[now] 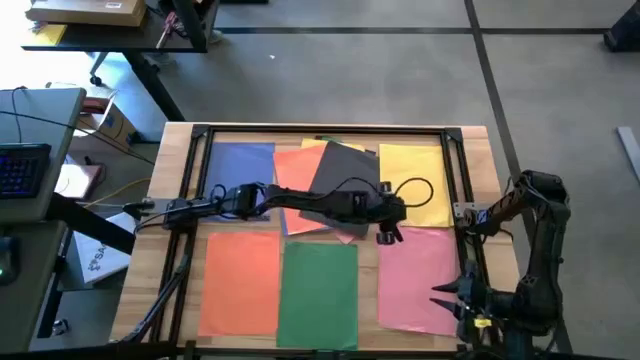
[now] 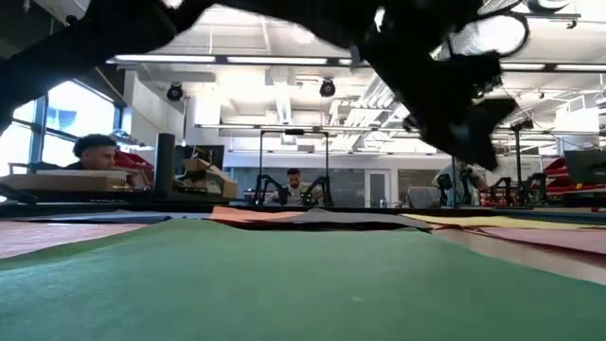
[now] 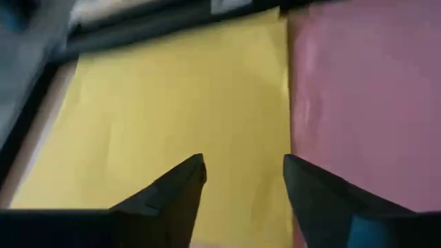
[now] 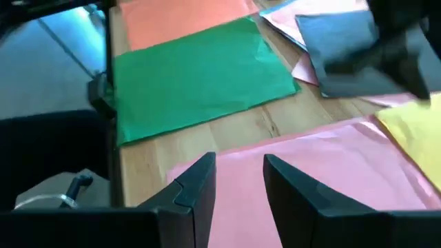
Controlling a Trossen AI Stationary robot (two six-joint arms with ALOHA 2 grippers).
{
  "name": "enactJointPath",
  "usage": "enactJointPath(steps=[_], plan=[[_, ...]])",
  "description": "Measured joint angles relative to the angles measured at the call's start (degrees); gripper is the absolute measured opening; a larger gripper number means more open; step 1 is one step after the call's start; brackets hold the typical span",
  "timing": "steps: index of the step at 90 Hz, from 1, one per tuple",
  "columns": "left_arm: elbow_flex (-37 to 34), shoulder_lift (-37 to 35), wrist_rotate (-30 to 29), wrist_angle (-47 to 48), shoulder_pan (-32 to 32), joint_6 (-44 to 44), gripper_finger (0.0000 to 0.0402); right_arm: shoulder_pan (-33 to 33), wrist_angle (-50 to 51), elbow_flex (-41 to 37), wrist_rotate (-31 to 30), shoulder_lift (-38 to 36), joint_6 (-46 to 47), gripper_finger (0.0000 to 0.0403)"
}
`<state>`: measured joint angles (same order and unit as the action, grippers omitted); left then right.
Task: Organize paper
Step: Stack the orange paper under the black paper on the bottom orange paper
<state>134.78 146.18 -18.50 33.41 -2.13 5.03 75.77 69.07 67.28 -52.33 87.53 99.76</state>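
Observation:
Coloured paper sheets lie flat on the wooden table. Blue (image 1: 240, 163), orange (image 1: 298, 167), dark grey (image 1: 342, 172) and yellow (image 1: 412, 178) sheets overlap along the far side. An orange sheet (image 1: 240, 282), a green one (image 1: 318, 295) and a pink one (image 1: 418, 280) lie along the near side. My left gripper (image 1: 388, 234) hovers open over the line where yellow (image 3: 172, 103) meets pink (image 3: 365, 103); nothing is between its fingers. My right gripper (image 1: 448, 297) waits open at the pink sheet's (image 4: 310, 172) right edge.
A black metal frame (image 1: 320, 130) runs around the table's work area. A desk with a keyboard (image 1: 22, 170) stands off the table's left. Beyond the far edge, people (image 2: 95, 152) sit in the room. Bare wood (image 4: 241, 127) shows between the green and pink sheets.

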Motion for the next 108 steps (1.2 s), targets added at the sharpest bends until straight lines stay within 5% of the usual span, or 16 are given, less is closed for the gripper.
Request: enactJointPath(steps=[25, 41, 58, 71, 86, 108], plan=[[-0.02, -8.08, -5.21, 19.4, -8.05, -8.4, 0.0084, -7.6, -30.89, -19.32, 5.76, 0.1, 0.42, 0.0075], [-0.02, -10.45, -14.08, 27.57, -17.39, -16.43, 0.0043, -12.73, -47.18, -30.02, 5.52, 0.62, -2.34, 0.0039], [-0.07, -12.08, -21.99, 36.42, -27.12, -33.59, 0.0012, -16.68, -51.63, -33.74, 15.24, 3.7, -5.57, 0.0003], [-0.07, -11.99, -31.56, 44.79, -33.04, -46.76, 0.0001, -16.2, -55.3, -32.92, 16.15, 6.88, -5.79, 0.0004], [-0.07, -11.99, -33.36, 55.87, -36.48, -63.9, 0.0, -13.51, -57.96, -30.22, 16.37, 9.39, -5.77, 0.0001], [-0.02, -12.1, -33.58, 56.52, -37.66, -67.58, 0.0, -11.81, -54.1, -26.6, 18.16, 10.43, -4.26, 0.0]])
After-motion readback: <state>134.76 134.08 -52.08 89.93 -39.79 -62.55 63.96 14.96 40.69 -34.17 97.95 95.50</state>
